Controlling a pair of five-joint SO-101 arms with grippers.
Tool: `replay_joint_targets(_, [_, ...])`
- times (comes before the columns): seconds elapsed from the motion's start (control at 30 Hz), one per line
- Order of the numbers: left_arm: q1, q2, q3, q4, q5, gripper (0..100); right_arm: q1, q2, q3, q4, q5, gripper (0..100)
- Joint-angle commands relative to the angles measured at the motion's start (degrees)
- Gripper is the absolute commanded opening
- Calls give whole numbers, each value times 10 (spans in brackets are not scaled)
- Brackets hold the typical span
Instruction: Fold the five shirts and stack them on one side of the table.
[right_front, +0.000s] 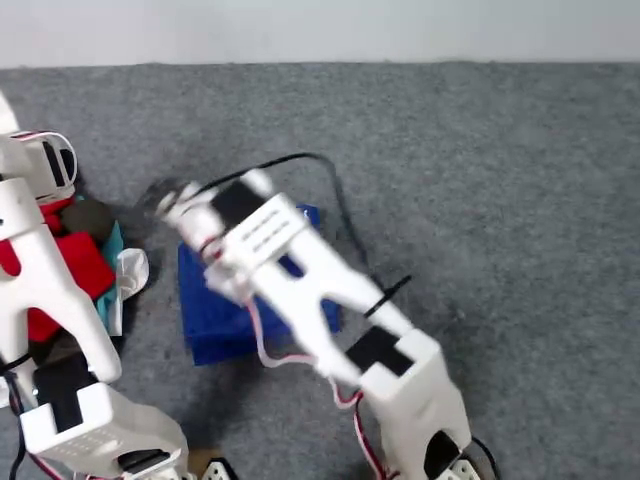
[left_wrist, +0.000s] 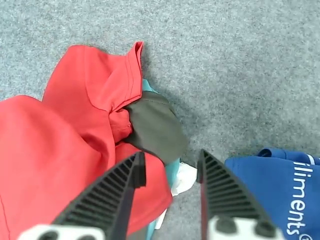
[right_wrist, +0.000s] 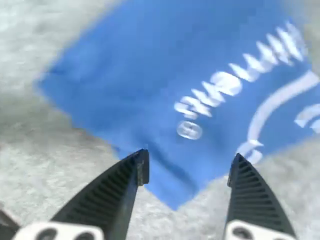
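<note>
My left gripper (left_wrist: 170, 162) hangs released, jaws apart, over the heap at the table's (right_front: 500, 180) left edge: a crumpled red shirt (left_wrist: 45, 150) with a dark shirt (left_wrist: 156, 127) touching it. My right gripper (right_wrist: 190, 162) is likewise released, over the folded blue shirt (right_front: 215, 325) near the table's middle.

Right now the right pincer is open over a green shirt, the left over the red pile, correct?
No: the right wrist view shows the shirt under the open right pincer is blue, not green. The left pincer is over the red pile.
</note>
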Motion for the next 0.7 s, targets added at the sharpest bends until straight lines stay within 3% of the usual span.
replay_joint_targets(0.0, [1,-25,7,12,-2,175,65,7,-19,-31,-6,266])
replay_joint_targets(0.27, [1,-25,22,11,-2,175,116,63,-21,-154,-50,267])
replay_joint_targets(0.67, [1,-25,22,11,-2,175,131,168,-21,-196,-59,265])
